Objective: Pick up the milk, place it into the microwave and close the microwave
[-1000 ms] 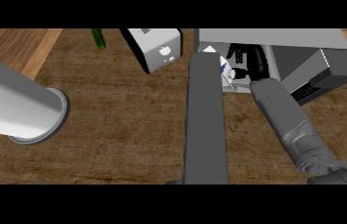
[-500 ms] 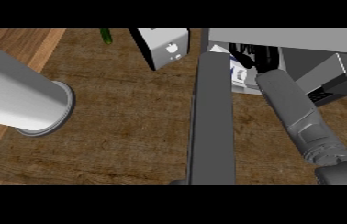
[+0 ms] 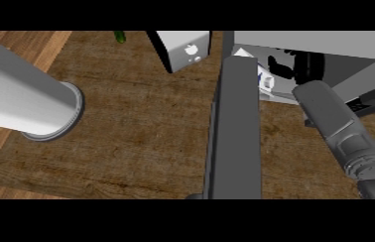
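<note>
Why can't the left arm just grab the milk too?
Probably it can't: the left arm is out of view, and the open microwave door stands between it and the milk inside.

Smooth grey cylindrical forearms; black right hand (image 3: pixel 287 67); ridged dark wrist collar.

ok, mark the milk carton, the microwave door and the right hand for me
milk carton (image 3: pixel 265 82): head view, on its white-and-blue side showing beside the door.
microwave door (image 3: pixel 236 132): head view, on the middle of the open dark panel.
right hand (image 3: pixel 289 66): head view, on the black fingers inside the microwave.
</note>
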